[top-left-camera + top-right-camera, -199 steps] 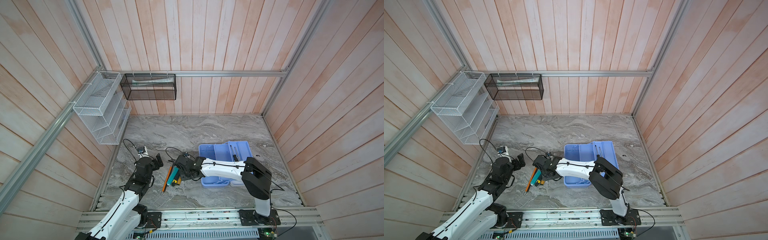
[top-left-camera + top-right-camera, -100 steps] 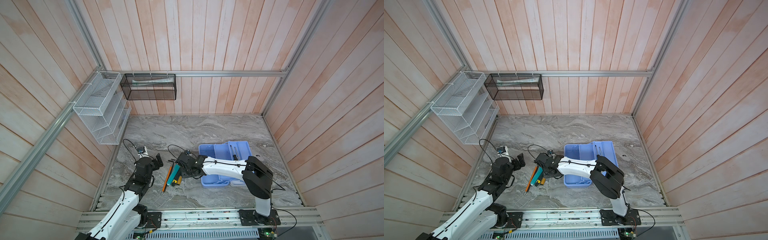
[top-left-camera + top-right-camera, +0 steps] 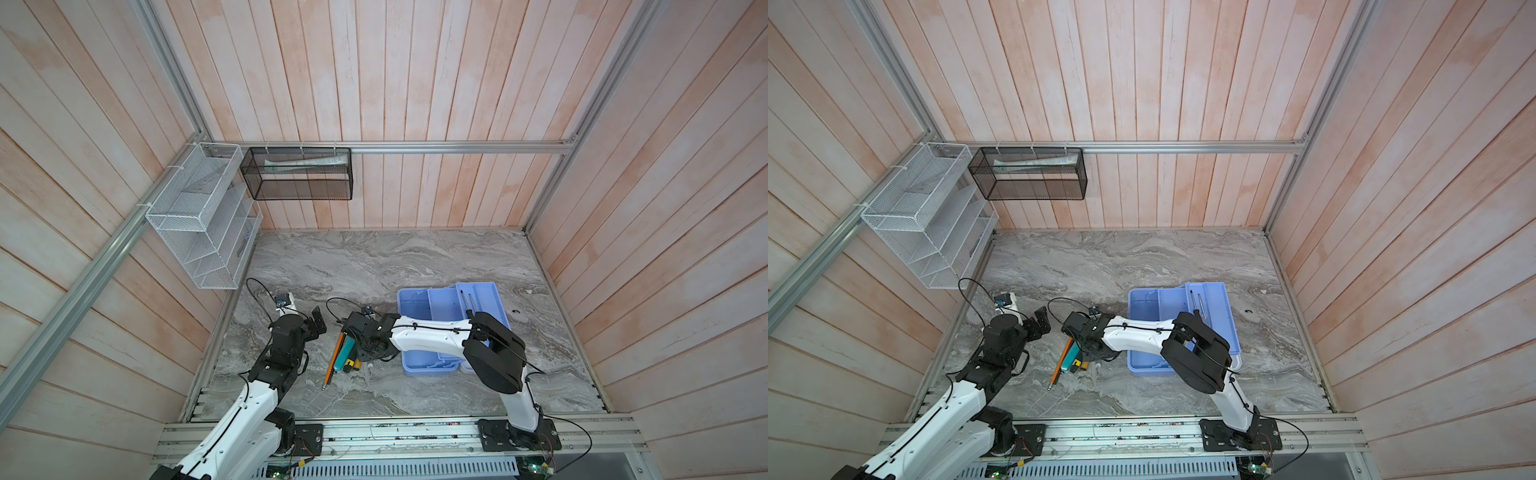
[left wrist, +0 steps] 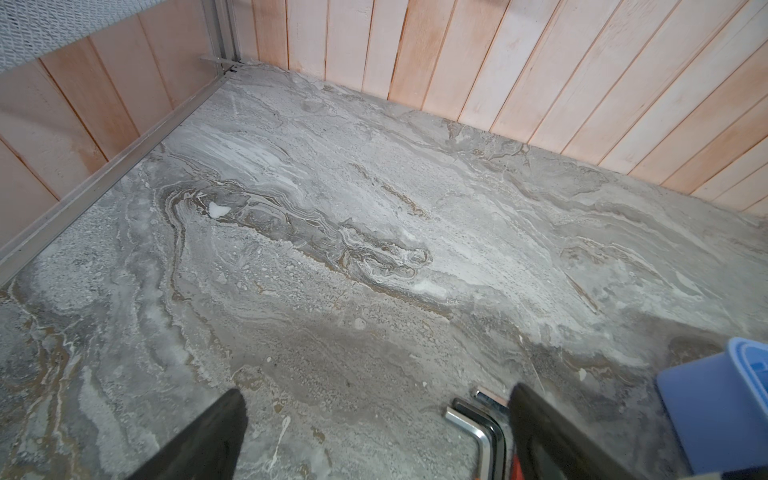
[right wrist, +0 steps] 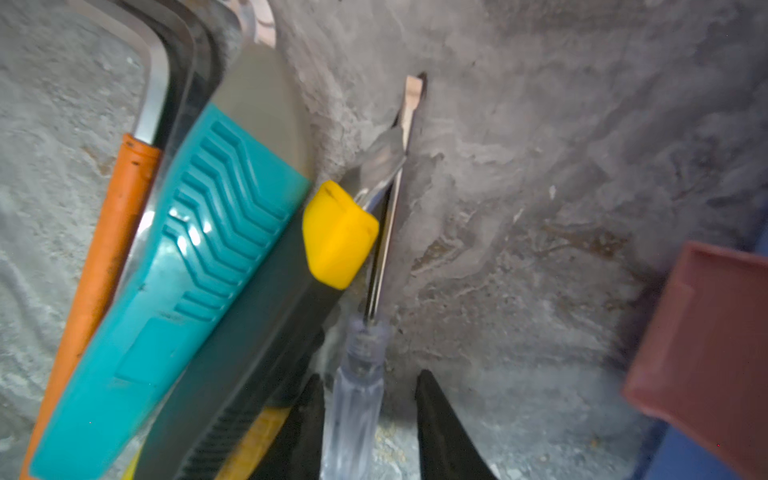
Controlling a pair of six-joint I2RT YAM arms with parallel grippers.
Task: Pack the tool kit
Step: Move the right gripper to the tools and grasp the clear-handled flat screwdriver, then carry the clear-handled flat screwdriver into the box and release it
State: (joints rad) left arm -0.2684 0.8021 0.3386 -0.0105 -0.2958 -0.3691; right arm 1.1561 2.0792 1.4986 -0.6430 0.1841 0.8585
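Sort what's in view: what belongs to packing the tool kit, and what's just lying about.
Belongs to the job: blue case, tray, orange stick, teal tool, clear screwdriver, yellow-and-black tool, hex keys.

Just there: white wire basket, black mesh basket, both on the walls.

No readable text, labels, brands or numbers, faint print on teal tool too blurred

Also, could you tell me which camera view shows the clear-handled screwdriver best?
The right wrist view: the clear-handled screwdriver fills it close up, handle to tip, lying within the open right tool. In both top views it is hidden or too small to tell. The left wrist view misses it.
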